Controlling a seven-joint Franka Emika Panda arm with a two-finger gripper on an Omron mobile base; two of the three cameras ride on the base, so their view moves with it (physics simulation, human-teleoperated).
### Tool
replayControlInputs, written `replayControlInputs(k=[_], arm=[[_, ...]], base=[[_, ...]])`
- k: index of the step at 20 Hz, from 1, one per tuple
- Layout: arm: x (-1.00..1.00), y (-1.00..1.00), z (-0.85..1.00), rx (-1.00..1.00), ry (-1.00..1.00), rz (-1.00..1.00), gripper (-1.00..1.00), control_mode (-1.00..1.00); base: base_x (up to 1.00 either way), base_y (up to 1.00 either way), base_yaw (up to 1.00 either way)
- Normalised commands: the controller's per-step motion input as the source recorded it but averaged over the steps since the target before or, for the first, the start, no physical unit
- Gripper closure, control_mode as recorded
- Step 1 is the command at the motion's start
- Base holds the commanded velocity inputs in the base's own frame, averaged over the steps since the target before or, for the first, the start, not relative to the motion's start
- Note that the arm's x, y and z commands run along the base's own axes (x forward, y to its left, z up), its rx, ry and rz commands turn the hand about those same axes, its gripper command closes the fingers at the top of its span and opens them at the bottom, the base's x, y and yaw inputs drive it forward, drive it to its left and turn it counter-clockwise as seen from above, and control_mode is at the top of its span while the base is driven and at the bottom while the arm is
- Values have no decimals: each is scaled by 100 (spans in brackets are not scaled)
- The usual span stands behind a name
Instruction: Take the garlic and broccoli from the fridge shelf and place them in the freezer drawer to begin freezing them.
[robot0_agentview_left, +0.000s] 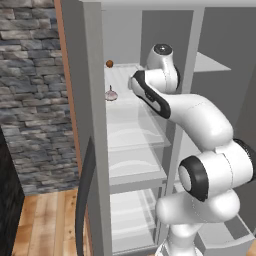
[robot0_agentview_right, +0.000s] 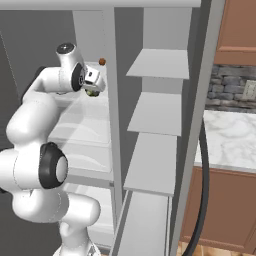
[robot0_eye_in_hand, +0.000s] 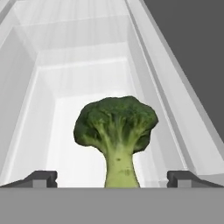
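The broccoli (robot0_eye_in_hand: 116, 127), a dark green head on a pale stem, stands between my gripper's (robot0_eye_in_hand: 114, 178) two fingertips, which sit wide apart and clear of the stem, so the gripper is open. From the right base view the gripper (robot0_agentview_right: 93, 84) reaches into the left compartment just above the broccoli (robot0_agentview_right: 91, 92). The garlic (robot0_agentview_left: 111, 95), a pale pinkish bulb, lies on the white ribbed fridge shelf (robot0_agentview_left: 125, 75) to the left of my arm. A light-grey tray, the freezer drawer (robot0_agentview_left: 235, 231), shows low at the right, partly behind the arm.
A small orange-brown ball (robot0_agentview_left: 109, 63) sits at the back of the same shelf. The centre post (robot0_agentview_right: 114, 100) divides the compartments, with plain grey narrower shelves (robot0_agentview_right: 157, 65) to its right. Clear bins (robot0_agentview_left: 130, 165) lie below the shelf.
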Motion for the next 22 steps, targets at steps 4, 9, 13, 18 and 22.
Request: replayControlInputs(k=[4,9,13,18,22], arm=[[34,0,-19,0,2,0,-100,-100],[23,0,-15,0,1,0,-100,-100],[1,0,-14,0,0,0,-100,-100],[1,0,-21,0,0,0,-100,-100],[9,0,-26,0,0,0,-100,-100]], base=[[0,0,0],[0,0,0],[0,0,0],[0,0,0],[0,0,0]])
